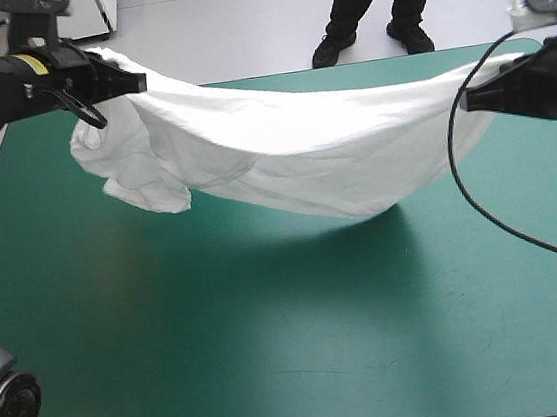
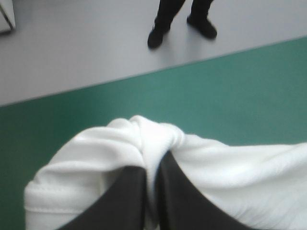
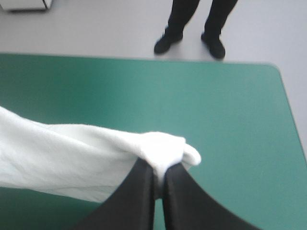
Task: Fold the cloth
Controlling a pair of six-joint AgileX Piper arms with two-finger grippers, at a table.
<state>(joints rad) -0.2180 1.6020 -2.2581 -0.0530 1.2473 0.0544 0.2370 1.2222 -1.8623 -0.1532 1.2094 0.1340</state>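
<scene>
Jaws of left gripper (image 2: 152, 167) and right gripper (image 3: 158, 173) clamp the T-shirt (image 1: 293, 156), hung stretched above the bench (image 1: 275, 350); next, probably lowering it flat.

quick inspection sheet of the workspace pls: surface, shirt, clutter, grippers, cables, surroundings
surface: teal-green cover, bare in front, with a shadow under the hanging cloth
job's things: T-shirt, white, lifted and stretched between the two grippers; it sags in the middle and a bunched part hangs near the left end; whether its lowest fold touches the cover cannot be told
clutter: nothing seen
grippers: left gripper shut on one end of the T-shirt, cloth bunched over its tips; right gripper shut on the other end; both raised above the cover
cables: black ones on both grippers; the right one's arcs over the right side of the cover
surroundings: a person in black trousers and shoes standing beyond the far edge; a white box at the top left
</scene>
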